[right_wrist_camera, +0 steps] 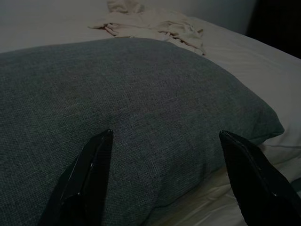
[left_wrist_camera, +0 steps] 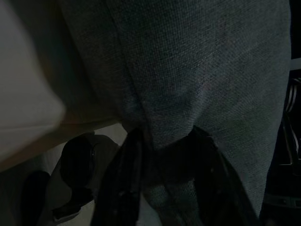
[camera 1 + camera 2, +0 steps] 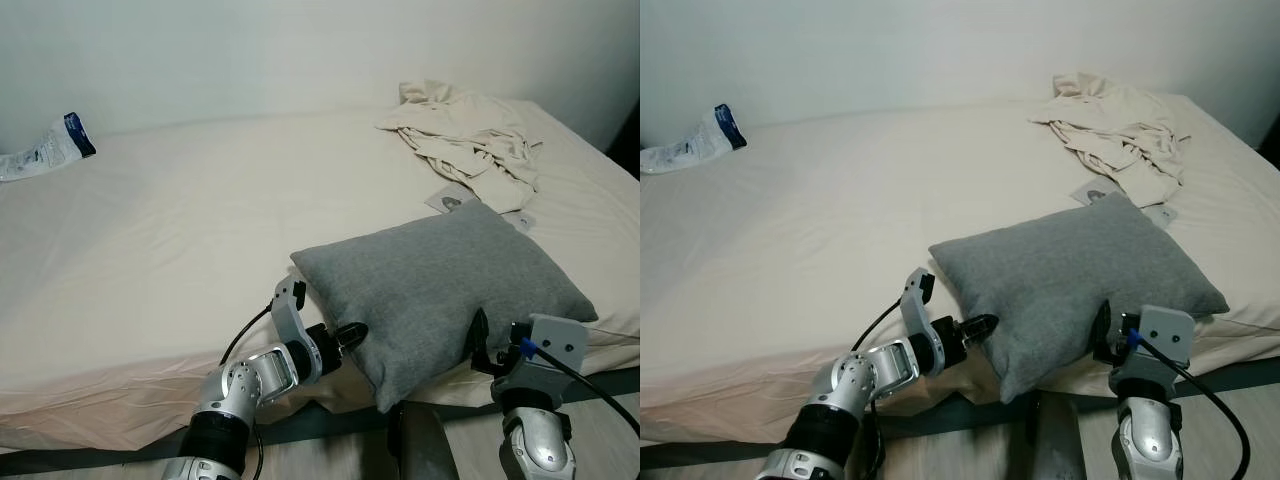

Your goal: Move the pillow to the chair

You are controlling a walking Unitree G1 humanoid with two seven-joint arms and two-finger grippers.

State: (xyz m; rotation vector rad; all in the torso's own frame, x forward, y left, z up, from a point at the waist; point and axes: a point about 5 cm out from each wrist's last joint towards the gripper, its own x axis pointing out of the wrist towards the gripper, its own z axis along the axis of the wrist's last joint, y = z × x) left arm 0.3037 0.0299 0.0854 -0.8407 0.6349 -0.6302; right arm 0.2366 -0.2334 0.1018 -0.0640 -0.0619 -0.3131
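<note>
**Pillow gripped at the bed's near edge**

Pillow lay grey and plump on the cream bed, right at the near edge, its front corner poking out past the mattress. Left gripper was in on the pillow's left side, and the left wrist view showed both fingers pinched together on a fold of grey fabric at the seam. Right gripper sat against the pillow's front right side, fingers spread wide apart, one black fingertip touching the cloth, nothing clamped between them. Behind the pillow, towards the far right corner, a crumpled pale sheet lay in a heap. Way over at the far left of the bed was a plastic packet, well apart from everything.
</note>
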